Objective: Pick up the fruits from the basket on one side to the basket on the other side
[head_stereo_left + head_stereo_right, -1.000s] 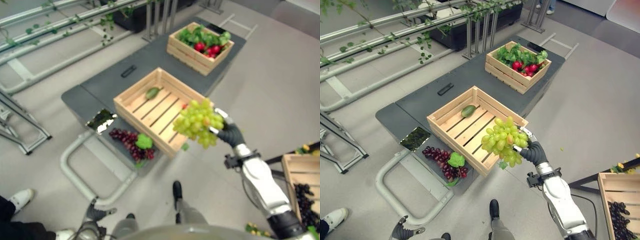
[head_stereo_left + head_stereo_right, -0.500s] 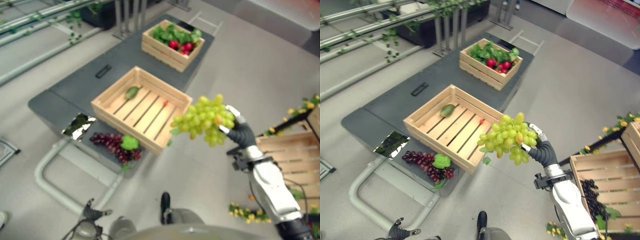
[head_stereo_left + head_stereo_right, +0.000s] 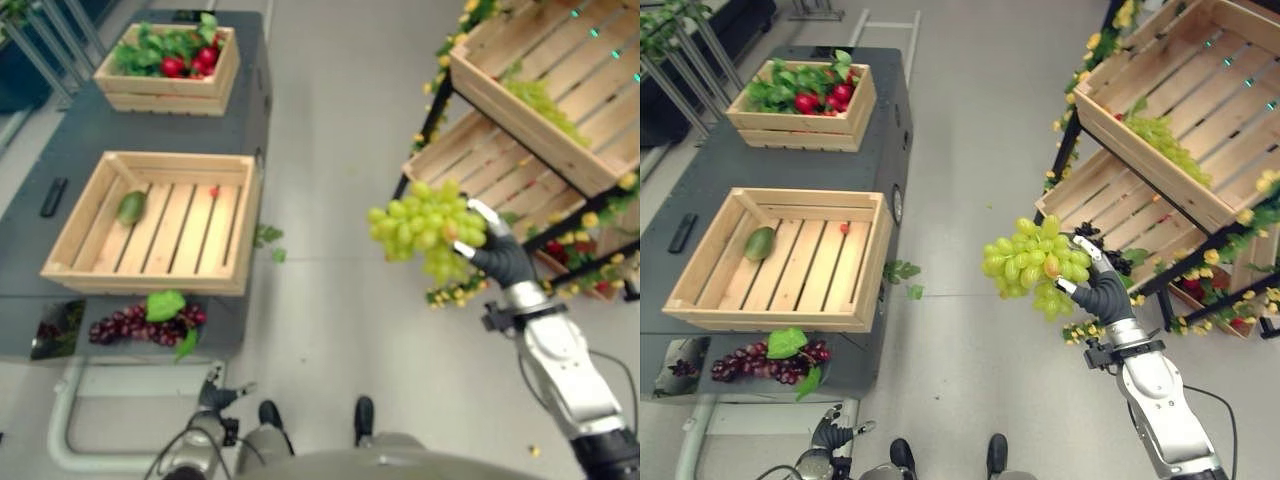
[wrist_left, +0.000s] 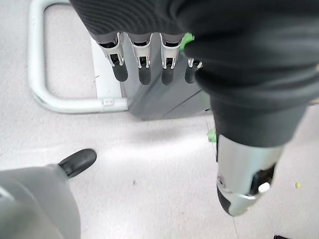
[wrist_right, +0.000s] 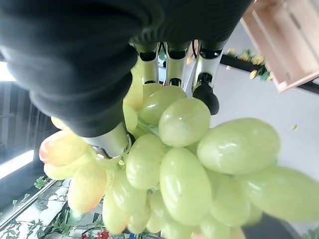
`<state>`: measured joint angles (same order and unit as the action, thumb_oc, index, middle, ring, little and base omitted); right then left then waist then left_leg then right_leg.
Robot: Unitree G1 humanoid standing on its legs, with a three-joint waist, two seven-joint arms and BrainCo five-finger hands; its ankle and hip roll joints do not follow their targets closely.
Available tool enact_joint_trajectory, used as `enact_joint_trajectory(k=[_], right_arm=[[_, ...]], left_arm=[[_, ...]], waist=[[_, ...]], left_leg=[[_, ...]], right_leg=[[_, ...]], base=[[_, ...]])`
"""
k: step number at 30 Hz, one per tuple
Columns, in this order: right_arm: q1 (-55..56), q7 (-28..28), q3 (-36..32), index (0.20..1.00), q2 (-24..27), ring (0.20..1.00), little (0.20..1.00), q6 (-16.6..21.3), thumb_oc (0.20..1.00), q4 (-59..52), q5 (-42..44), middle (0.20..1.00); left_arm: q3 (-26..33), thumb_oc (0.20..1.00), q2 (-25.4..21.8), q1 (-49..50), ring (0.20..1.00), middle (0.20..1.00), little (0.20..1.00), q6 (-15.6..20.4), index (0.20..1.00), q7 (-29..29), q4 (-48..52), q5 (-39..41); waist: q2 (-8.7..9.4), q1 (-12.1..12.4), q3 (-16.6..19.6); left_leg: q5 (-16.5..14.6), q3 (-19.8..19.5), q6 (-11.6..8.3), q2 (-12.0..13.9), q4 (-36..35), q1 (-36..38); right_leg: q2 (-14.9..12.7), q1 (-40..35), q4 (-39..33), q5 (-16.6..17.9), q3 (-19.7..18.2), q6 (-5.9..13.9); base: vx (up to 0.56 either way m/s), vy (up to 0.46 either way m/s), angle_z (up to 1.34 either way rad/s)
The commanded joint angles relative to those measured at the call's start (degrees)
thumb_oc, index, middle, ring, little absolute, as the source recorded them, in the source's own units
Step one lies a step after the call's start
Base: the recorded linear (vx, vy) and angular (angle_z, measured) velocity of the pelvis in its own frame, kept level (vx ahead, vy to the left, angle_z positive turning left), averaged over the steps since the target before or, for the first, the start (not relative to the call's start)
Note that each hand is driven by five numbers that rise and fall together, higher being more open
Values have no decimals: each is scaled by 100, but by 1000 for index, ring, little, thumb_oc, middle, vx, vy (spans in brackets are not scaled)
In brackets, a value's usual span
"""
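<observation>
Now | grapes (image 3: 1032, 265) clasped in right hand (image 3: 1102, 292) fingers | shelf crates (image 3: 1160, 100) swung into reach beyond fingertips | left hand (image 4: 149, 64) relaxed, empty

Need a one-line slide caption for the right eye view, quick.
Right hand holds a bunch of green grapes above the floor, between the slatted crate and the shelf crates.

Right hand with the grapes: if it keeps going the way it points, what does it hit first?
Likely nothing soon. The right hand, shut on the green grapes, points up the open aisle between the grey table and the shelf, with bare floor below the path. Depth is unclear.
</observation>
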<state>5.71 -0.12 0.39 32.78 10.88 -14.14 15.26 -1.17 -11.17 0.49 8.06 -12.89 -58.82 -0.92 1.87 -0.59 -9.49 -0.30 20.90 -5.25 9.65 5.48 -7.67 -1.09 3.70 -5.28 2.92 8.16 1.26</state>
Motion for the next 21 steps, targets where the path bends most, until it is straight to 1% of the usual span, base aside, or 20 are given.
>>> enact_joint_trajectory(k=[1,2,3,4,5,6,7,8,9,10,11,12,14,15,17,18,19,20,21], right_arm=[[-347,-44,-618,200,27,200,200,488,200,-469,408,200],[-353,-44,-620,200,27,200,200,489,200,-468,408,200],[-465,-77,-580,200,34,200,200,511,200,-363,409,200],[-470,-77,-582,200,33,200,200,511,200,-361,409,200],[-516,-93,-579,200,29,200,200,527,200,-342,397,200],[-511,-93,-579,200,29,200,200,527,200,-344,397,200],[-550,-53,-566,200,29,200,200,517,200,-341,380,200],[-549,-54,-562,200,29,200,200,517,200,-341,378,200],[-549,-22,-544,200,-20,200,200,506,200,-283,399,200],[-547,-22,-543,200,-20,200,200,507,200,-283,399,200],[-561,3,-523,200,-39,200,200,499,200,-282,396,200],[-540,14,-533,200,-73,200,200,490,200,-295,380,200],[-443,-14,-610,200,-171,200,200,486,200,-320,378,200],[-459,-43,-632,200,-263,200,200,470,200,-334,425,200],[-461,-41,-633,200,-270,200,200,467,200,-336,425,200],[-502,-58,-642,200,-331,200,200,446,200,-317,441,200],[-528,-73,-632,200,-349,200,200,426,200,-308,424,200],[-535,-75,-630,200,-351,200,200,425,200,-307,422,200],[-553,-129,-664,200,-341,200,200,398,200,-316,324,200]], left_arm=[[-238,1000,-72,-178,1000,1000,1000,149,1000,-30,-231,332],[-237,1000,-72,-184,1000,1000,1000,149,1000,-30,-231,333],[-288,1000,-46,-220,1000,1000,1000,178,1000,-44,-313,446],[-287,1000,-47,-227,1000,1000,1000,180,1000,-44,-316,447],[-298,1000,-20,-203,1000,1000,1000,167,1000,-31,-358,521],[-301,1000,-21,-200,1000,1000,1000,168,1000,-31,-359,523],[-275,1000,-1,-177,1000,1000,1000,144,1000,-8,-457,552],[-274,1000,-1,-177,1000,1000,1000,149,1000,-7,-465,552],[-254,1000,31,-153,1000,1000,1000,112,1000,53,-574,557],[-255,1000,31,-152,1000,1000,1000,114,1000,54,-577,558],[-244,1000,44,-136,1000,1000,1000,106,1000,76,-600,546],[-240,1000,28,-138,1000,1000,1000,88,1000,86,-667,515],[-270,1000,-3,-140,1000,1000,1000,72,1000,118,-710,416],[-304,1000,-141,-206,1000,1000,1000,42,1000,123,-676,372],[-302,1000,-149,-209,1000,1000,1000,41,1000,126,-676,373],[-345,1000,-300,-276,1000,1000,1000,27,1000,142,-644,272],[-353,1000,-327,-301,1000,1000,1000,0,1000,123,-683,246],[-349,1000,-328,-308,1000,1000,1000,0,1000,123,-687,245],[-405,1000,-352,-293,1000,1000,1000,-12,1000,127,-693,218]], waist=[[108,203,-88],[99,202,-83],[187,294,-163],[182,292,-156],[219,335,-107],[223,337,-106],[243,357,-24],[247,367,-27],[211,390,59],[212,401,60],[165,379,94],[148,332,138],[223,234,193],[342,131,146],[355,133,157],[397,23,92],[407,-32,37],[411,-29,38],[264,-103,10]], left_leg=[[395,-1031,-31,-372,-189,-574],[413,-1037,-30,-362,-183,-601],[175,-1872,-46,-541,45,-658],[201,-1877,-46,-537,38,-680],[50,-2320,75,-885,119,-706],[33,-2317,83,-893,130,-702],[-121,-2493,326,-1393,162,-670],[-155,-2479,340,-1398,184,-662],[-201,-2502,549,-1713,124,-632],[-212,-2491,555,-1712,126,-626],[-249,-2399,610,-1707,65,-542],[-199,-2360,609,-1636,-56,-461],[-183,-2319,542,-1473,-79,-390],[-138,-2280,507,-1287,-191,-340],[-130,-2274,506,-1290,-203,-351],[-135,-2249,483,-1105,-327,-227],[-114,-2262,472,-1053,-347,-192],[-109,-2256,472,-1055,-352,-198],[-105,-2314,438,-908,-421,-132]], right_leg=[[41,92,819,-1098,-289,327],[52,111,811,-1073,-284,323],[105,148,880,-1073,-494,295],[111,167,871,-1047,-489,294],[228,160,822,-992,-723,251],[221,148,817,-1001,-726,254],[367,174,730,-864,-981,216],[362,155,724,-879,-995,222],[538,165,633,-791,-1185,198],[538,158,629,-794,-1197,201],[634,193,649,-798,-1254,195],[662,184,626,-798,-1250,190],[685,220,800,-902,-1231,188],[736,531,1352,-945,-1115,289],[733,579,1415,-976,-1116,290],[791,942,2049,-915,-1046,659],[853,1078,2291,-782,-1084,836],[852,1101,2319,-789,-1088,839],[638,1208,2289,-881,-1210,970]], base=[[-46,-153,-18],[-45,-270,-45],[-33,-120,-49],[-1,-230,-51],[16,-108,-38],[39,-173,-45],[30,-57,-44],[50,-107,-73],[42,-39,-79],[46,-49,-109],[31,11,-65],[38,16,-53],[4,18,-12],[-47,-9,1],[-47,-27,3],[-42,-43,-3],[-45,-42,-17],[-16,-6,-36],[8,-8,-36]])
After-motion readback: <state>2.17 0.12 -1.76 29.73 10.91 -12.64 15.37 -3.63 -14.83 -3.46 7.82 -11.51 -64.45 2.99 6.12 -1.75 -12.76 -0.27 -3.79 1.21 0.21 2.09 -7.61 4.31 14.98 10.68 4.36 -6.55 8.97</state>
